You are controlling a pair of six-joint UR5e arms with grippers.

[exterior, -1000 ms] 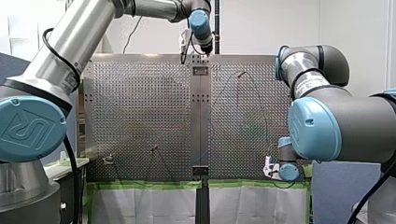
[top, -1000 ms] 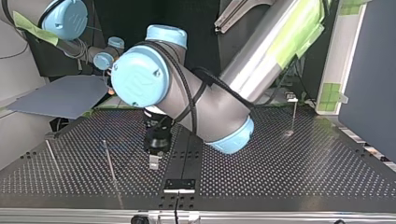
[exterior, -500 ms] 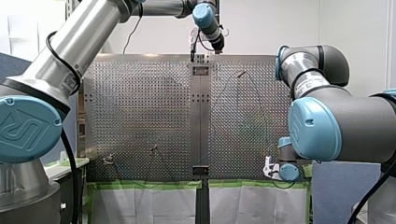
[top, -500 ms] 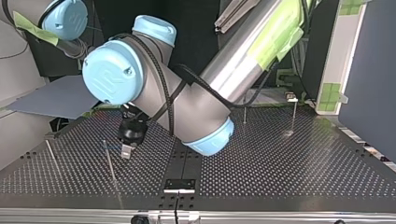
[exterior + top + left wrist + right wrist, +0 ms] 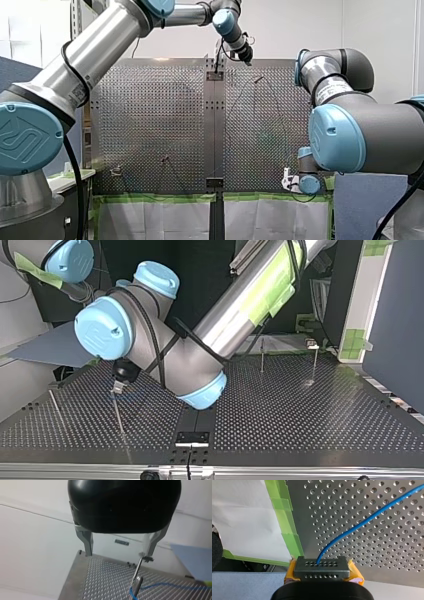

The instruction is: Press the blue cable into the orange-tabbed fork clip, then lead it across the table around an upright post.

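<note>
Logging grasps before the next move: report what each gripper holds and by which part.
My right gripper clamps the blue cable where it enters between the yellow pads; my left gripper is open and holds nothing.

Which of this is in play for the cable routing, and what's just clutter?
In play:
- blue cable
- right gripper, shut on the cable
- left gripper, open
- post by the left gripper

Lying about:
- green tape
- white sheet
- grey board
- other posts

Clip: cannot make out.

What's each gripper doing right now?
Left gripper: open, holding nothing.
Right gripper: shut on the cable.
</note>
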